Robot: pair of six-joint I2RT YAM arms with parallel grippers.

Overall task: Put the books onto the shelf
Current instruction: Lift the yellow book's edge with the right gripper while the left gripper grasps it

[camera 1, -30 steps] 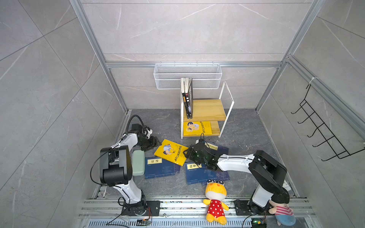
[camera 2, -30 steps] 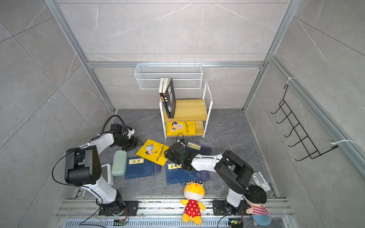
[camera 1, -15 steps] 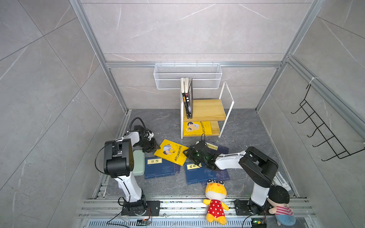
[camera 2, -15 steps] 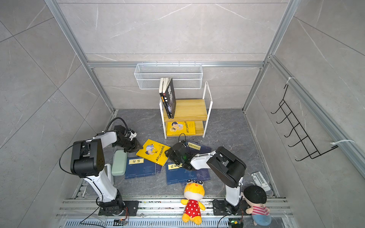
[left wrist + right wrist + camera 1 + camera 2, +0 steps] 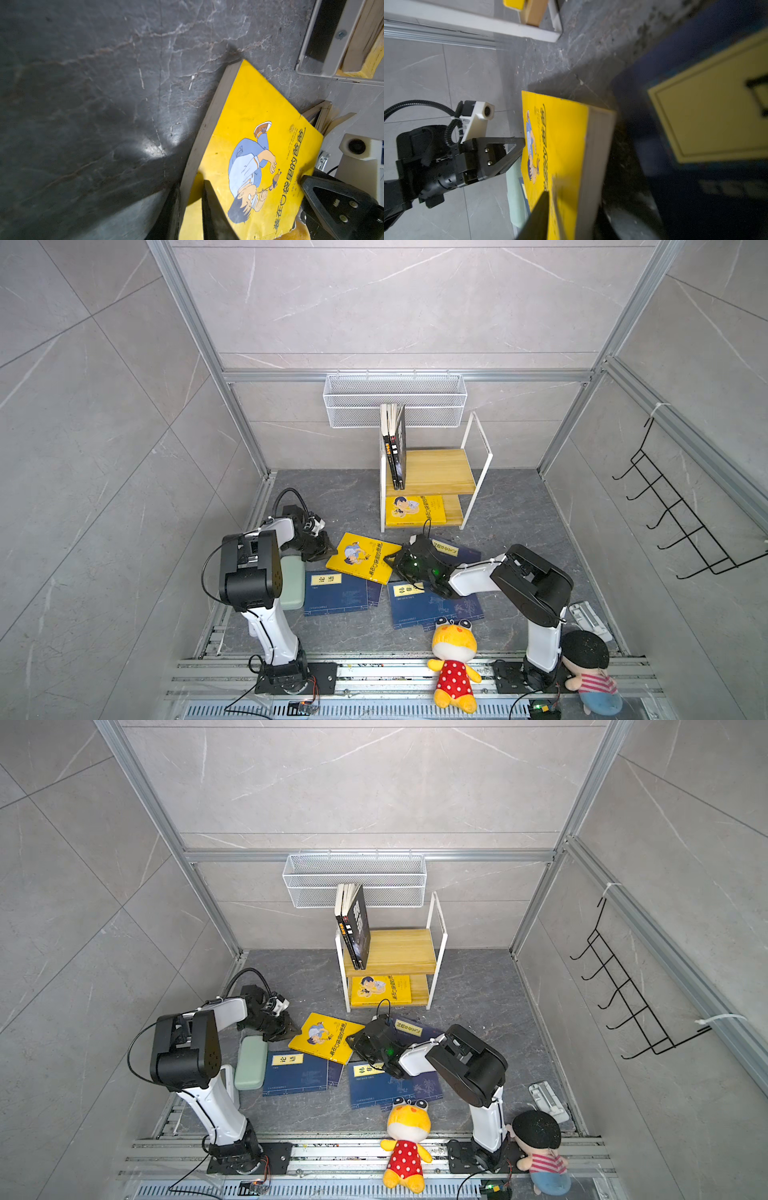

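Observation:
A yellow book [image 5: 361, 558] [image 5: 326, 1038] with a cartoon boy lies on the floor across a navy book [image 5: 338, 591]. My left gripper [image 5: 330, 549] [image 5: 190, 182] is shut on its left edge, one finger above the cover [image 5: 249, 135] and one below. From the opposite side my right gripper [image 5: 392, 562] [image 5: 575, 199] is shut on the same book [image 5: 560, 135]. Two more navy books [image 5: 432, 605] [image 5: 453, 549] lie under the right arm. The shelf [image 5: 432, 472] [image 5: 399, 952] holds upright black books [image 5: 395, 448] on top and a yellow one [image 5: 415, 510] on the lower board.
A green case [image 5: 292, 587] lies by the left arm. Two plush toys [image 5: 453, 655] [image 5: 590, 668] sit at the front rail, with a white device [image 5: 588, 616] near the right wall. A wire basket [image 5: 395, 400] hangs behind the shelf and a black hook rack [image 5: 681, 522] on the right wall.
Both grippers have closed onto the yellow book. The left gripper has moved in to its left edge, and the right arm's elbow has folded in closer.

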